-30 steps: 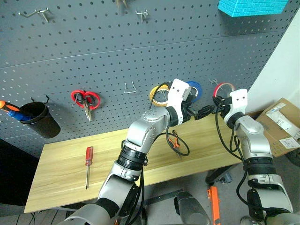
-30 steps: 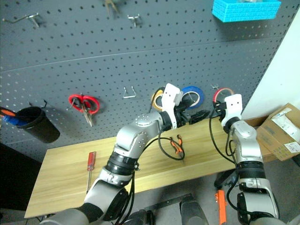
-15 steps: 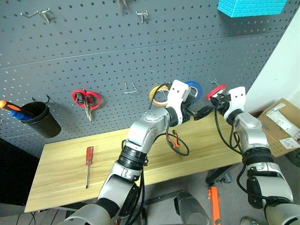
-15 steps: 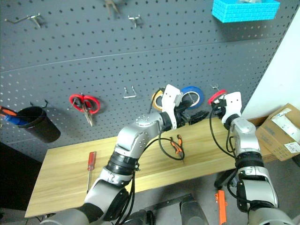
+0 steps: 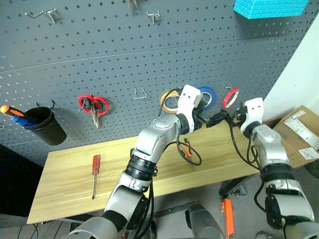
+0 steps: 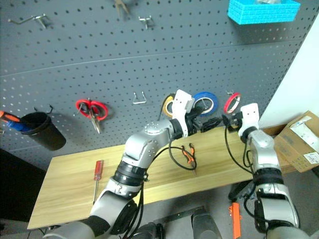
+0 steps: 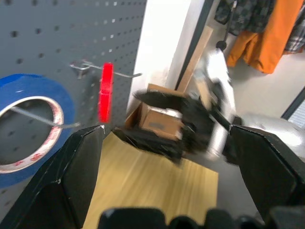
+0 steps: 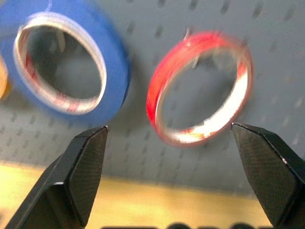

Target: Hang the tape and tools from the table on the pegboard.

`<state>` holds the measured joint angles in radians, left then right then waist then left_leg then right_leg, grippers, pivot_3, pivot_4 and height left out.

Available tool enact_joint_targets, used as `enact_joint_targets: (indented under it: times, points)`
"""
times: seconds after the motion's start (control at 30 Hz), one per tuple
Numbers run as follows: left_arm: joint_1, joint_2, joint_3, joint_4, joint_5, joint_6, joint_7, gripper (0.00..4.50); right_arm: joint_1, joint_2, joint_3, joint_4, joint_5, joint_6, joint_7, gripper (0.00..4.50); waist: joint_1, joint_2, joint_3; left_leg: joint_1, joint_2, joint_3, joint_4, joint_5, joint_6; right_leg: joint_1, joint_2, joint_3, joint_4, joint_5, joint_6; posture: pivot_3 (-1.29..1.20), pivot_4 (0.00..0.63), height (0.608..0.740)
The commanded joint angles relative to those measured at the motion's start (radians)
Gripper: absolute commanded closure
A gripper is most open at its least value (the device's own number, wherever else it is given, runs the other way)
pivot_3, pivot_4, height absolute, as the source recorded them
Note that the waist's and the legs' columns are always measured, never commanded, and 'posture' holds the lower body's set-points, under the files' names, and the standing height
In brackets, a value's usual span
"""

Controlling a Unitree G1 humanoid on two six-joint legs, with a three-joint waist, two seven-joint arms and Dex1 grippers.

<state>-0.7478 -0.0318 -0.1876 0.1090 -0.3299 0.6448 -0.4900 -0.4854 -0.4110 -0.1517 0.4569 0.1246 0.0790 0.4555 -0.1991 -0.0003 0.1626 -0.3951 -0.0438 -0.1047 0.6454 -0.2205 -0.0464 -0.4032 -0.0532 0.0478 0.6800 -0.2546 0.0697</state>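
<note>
The red tape ring (image 8: pixel 200 86) hangs on its hook on the pegboard (image 5: pixel 99 64), clear of my right gripper (image 5: pixel 233 113), whose fingers stand wide apart and empty; I'd judge the best move is to draw straight back without brushing the ring. My left gripper (image 7: pixel 167 143) is also spread, holding nothing. I count three tape rolls hung, while one pair of pliers (image 5: pixel 186 149) and one screwdriver (image 5: pixel 94 167) lie on the table (image 5: pixel 65 194).
</note>
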Motion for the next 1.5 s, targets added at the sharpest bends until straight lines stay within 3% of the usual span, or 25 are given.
enact_joint_targets:
  times: [0.03, 0.3, 0.5, 0.63, 0.83, 1.07, 1.2, 1.5]
  points:
    - [0.017, 0.016, 0.004, -0.073, -0.004, -0.001, -0.008, 0.0, 0.087, -0.007, -0.006, -0.209, 0.03, 0.08, -0.003, 0.05, 0.005, 0.0, 0.0, 0.0, 0.0, 0.0, 0.0, 0.0, 0.0, 0.0, 0.0, 0.0, 0.0, -0.001, 0.002, -0.16, 0.093, 0.74]
    - [0.192, 0.098, -0.016, -0.279, -0.026, 0.125, 0.007, 0.0, 0.311, -0.031, 0.031, -0.576, 0.009, 0.439, -0.059, 0.05, 0.007, -0.001, 0.0, 0.002, 0.001, 0.001, 0.0, 0.0, 0.0, 0.001, 0.001, 0.002, 0.0, -0.001, 0.004, -0.18, 0.123, 0.74]
    - [0.374, 0.117, -0.014, -0.362, -0.013, 0.163, 0.066, 0.0, 0.345, -0.011, 0.076, -0.674, 0.011, 0.655, -0.102, 0.05, 0.015, -0.007, 0.004, 0.008, 0.002, 0.002, 0.001, 0.0, 0.0, 0.007, 0.001, 0.002, 0.0, -0.001, 0.003, -0.16, 0.154, 0.74]
    - [0.476, 0.106, -0.002, -0.424, -0.01, 0.188, 0.133, 0.0, 0.336, 0.001, 0.113, -0.704, 0.017, 0.803, -0.123, 0.05, 0.04, -0.017, 0.012, 0.015, 0.003, 0.0, 0.0, 0.0, 0.001, 0.015, 0.001, 0.0, -0.003, -0.003, 0.0, -0.12, 0.191, 0.74]
    - [0.626, 0.105, -0.01, -0.528, 0.003, 0.218, 0.219, 0.0, 0.227, 0.062, 0.2, -0.638, -0.003, 0.978, -0.18, 0.05, 0.083, -0.027, 0.048, 0.014, 0.007, -0.001, 0.0, 0.0, 0.001, 0.014, 0.0, 0.0, -0.003, -0.005, -0.004, -0.06, 0.249, 0.74]
    - [0.714, 0.148, 0.015, -0.611, -0.004, 0.251, 0.25, 0.0, 0.104, 0.149, 0.231, -0.529, -0.008, 1.131, -0.23, 0.05, 0.137, -0.023, 0.086, 0.005, 0.007, -0.004, -0.003, -0.001, 0.001, 0.011, -0.001, -0.004, -0.012, -0.003, 0.001, 0.0, 0.305, 0.74]
    - [0.749, 0.177, 0.034, -0.63, -0.02, 0.252, 0.241, 0.0, 0.042, 0.175, 0.22, -0.456, -0.017, 1.205, -0.262, 0.05, 0.15, -0.024, 0.101, -0.009, 0.006, -0.004, -0.004, -0.001, 0.003, -0.003, -0.002, -0.004, -0.015, 0.003, -0.005, 0.04, 0.334, 0.74]
    - [0.756, 0.171, 0.042, -0.626, -0.046, 0.249, 0.24, 0.0, -0.059, 0.239, 0.148, -0.316, -0.021, 1.254, -0.318, 0.05, 0.162, -0.022, 0.134, -0.012, 0.006, -0.004, -0.004, -0.002, 0.004, -0.005, -0.003, -0.006, -0.017, 0.003, -0.005, 0.05, 0.352, 0.74]
